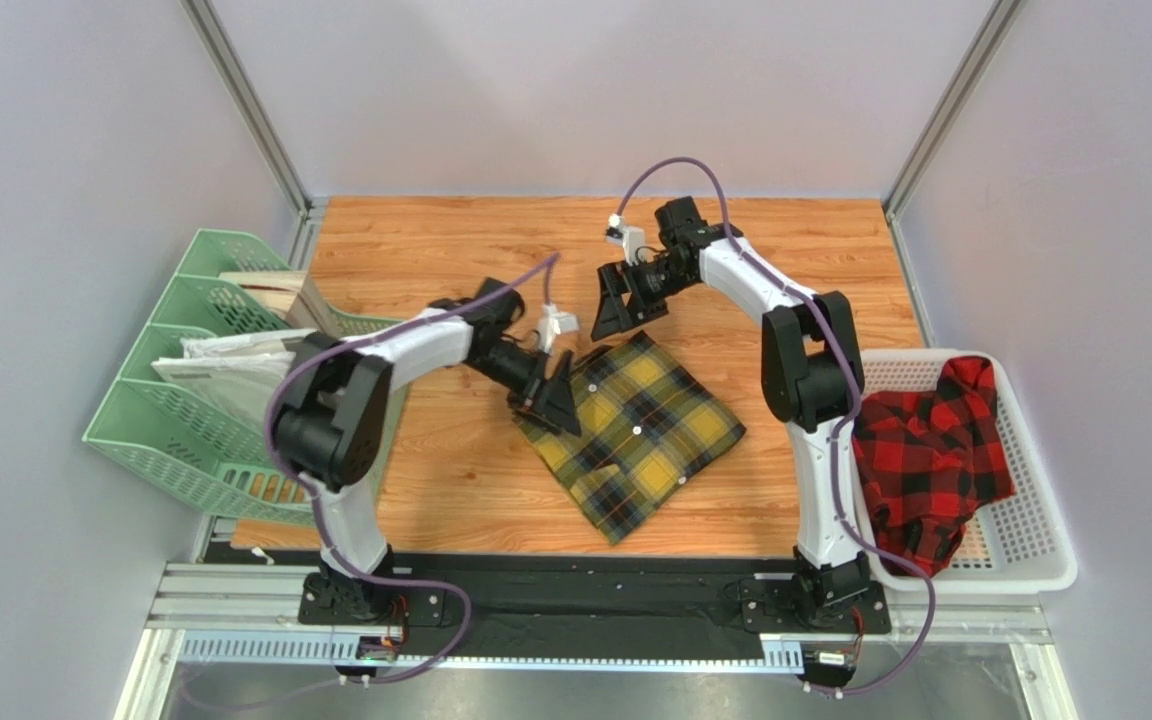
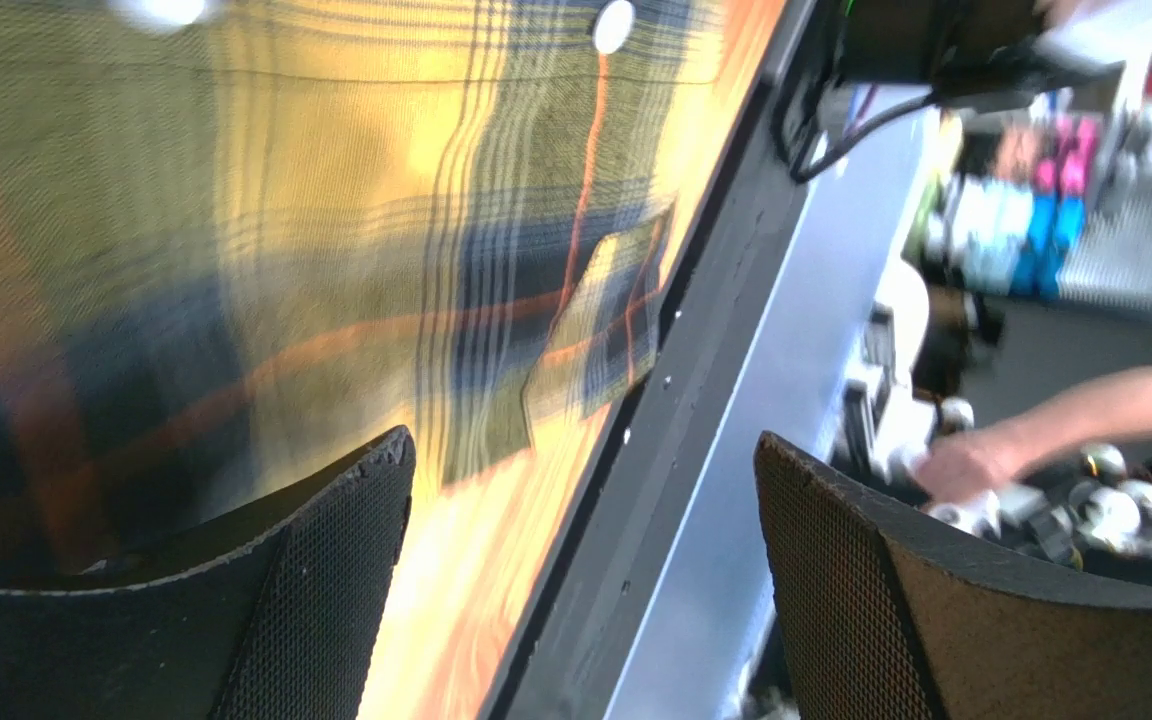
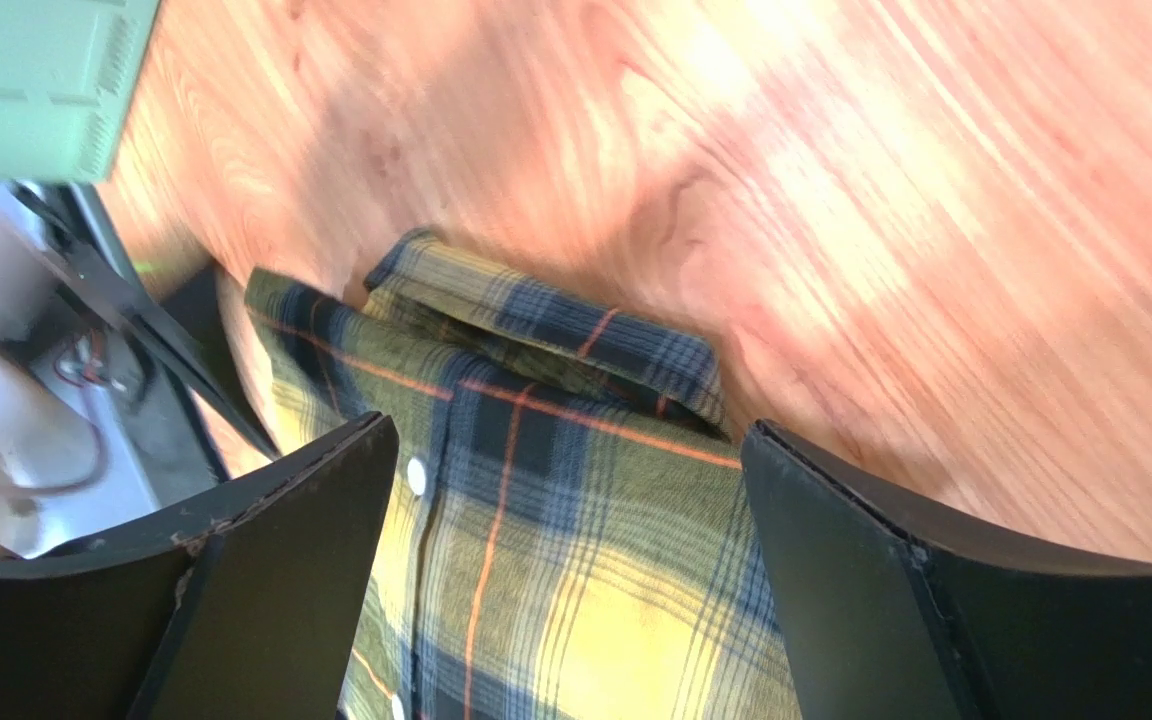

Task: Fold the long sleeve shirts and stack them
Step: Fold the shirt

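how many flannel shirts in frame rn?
2. The yellow-and-black shirt lies folded on the table, near its middle. The red-and-black shirt sits crumpled in the white basket at the right edge. Another could be hidden under it; cannot tell.

Folded yellow shirt (image 1: 639, 428) on table (image 1: 447, 255); red shirt (image 1: 931, 458) crumpled.

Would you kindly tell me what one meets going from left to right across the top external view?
Green perforated plastic file rack → yellow-and-black plaid flannel shirt → red-and-black plaid flannel shirt.
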You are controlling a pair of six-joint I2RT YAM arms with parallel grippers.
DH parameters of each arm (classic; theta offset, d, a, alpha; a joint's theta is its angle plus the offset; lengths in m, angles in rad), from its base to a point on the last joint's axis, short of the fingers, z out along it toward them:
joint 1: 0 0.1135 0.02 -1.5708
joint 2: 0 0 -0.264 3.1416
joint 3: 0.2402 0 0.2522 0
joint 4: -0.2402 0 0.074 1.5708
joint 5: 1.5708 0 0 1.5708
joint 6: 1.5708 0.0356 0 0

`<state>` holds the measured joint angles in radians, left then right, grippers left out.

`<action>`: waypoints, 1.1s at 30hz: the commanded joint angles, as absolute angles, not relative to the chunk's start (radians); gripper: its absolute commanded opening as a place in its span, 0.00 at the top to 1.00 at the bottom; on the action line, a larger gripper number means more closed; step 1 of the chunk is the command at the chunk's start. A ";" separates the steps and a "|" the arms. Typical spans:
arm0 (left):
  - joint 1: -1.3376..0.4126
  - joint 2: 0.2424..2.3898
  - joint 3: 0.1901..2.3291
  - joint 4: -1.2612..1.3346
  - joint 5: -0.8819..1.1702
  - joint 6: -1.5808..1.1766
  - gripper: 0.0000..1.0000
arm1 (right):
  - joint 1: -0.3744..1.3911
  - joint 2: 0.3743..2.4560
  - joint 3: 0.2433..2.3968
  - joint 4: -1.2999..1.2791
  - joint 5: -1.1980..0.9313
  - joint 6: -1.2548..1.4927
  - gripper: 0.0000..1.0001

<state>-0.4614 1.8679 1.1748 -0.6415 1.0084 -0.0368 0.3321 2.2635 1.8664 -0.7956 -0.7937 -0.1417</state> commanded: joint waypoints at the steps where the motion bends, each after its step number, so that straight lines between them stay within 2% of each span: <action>1: -0.267 1.694 1.215 -0.551 0.945 -0.068 0.11 | 0.321 2.054 1.825 -0.842 -0.770 -0.293 0.09; 5: -0.250 1.827 1.394 -0.695 0.833 0.037 0.10 | 0.350 1.875 1.640 -0.873 -0.694 -0.328 0.11; 13: -0.264 2.141 1.666 -0.837 0.931 0.106 0.16 | 0.357 1.744 1.430 -1.006 -0.572 -0.347 0.19; 22: -0.317 2.276 1.715 -0.888 1.005 0.111 0.17 | 0.359 1.876 1.419 -1.026 -0.548 -0.327 0.27; 33: -0.337 2.379 1.759 -0.864 1.005 0.032 0.19 | 0.357 1.970 1.456 -1.005 -0.522 -0.337 0.29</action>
<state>-0.3264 2.3253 1.7184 -0.8841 1.0355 0.0429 0.3588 1.9480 1.4044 -1.0199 -0.5396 -0.3195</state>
